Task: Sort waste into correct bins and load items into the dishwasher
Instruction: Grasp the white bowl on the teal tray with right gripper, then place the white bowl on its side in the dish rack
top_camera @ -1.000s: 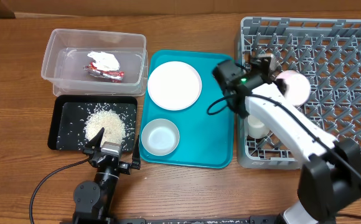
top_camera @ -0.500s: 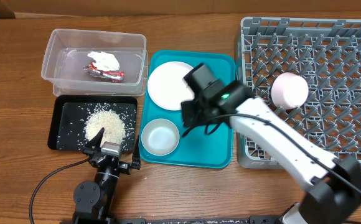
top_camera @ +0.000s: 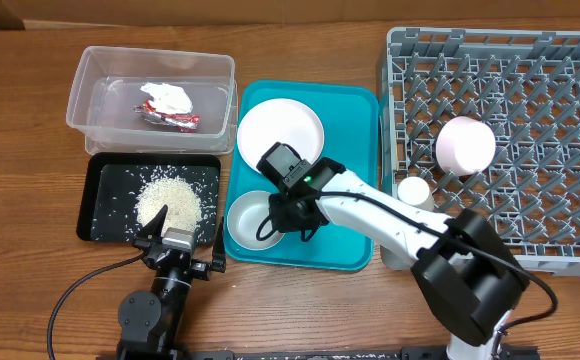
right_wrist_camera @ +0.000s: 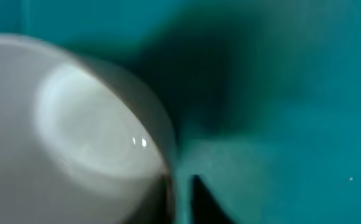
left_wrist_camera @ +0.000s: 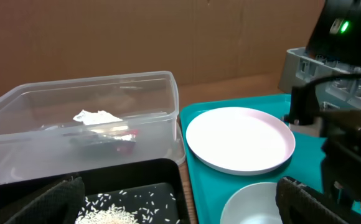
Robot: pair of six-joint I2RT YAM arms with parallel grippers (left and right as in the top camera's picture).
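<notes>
My right gripper [top_camera: 273, 216] is low over the teal tray [top_camera: 345, 240], shut on the right rim of the white-grey bowl [top_camera: 248, 220]. The right wrist view is blurred, with the bowl [right_wrist_camera: 87, 124] filling its left and the rim running down into the right gripper [right_wrist_camera: 180, 194]. The round plate [top_camera: 280, 137] lies behind it on the tray. In the grey rack [top_camera: 540, 90] sit a pink bowl [top_camera: 466, 144] and a small white cup [top_camera: 413, 190]. My left gripper [left_wrist_camera: 180, 205] stands open near the table's front, nothing between its fingers.
The clear tub [top_camera: 95, 70] holds the red wrapper [top_camera: 173, 121] and the white tissue [top_camera: 167, 96]. The black tray [top_camera: 100, 175] holds a heap of rice [top_camera: 170, 200]. The right arm stretches from the rack's front left corner across the teal tray.
My right gripper swung from the rack leftward over the tray, dropped to the white-grey bowl and shut on its rim. The cup now shows in the rack. The left arm stayed still.
</notes>
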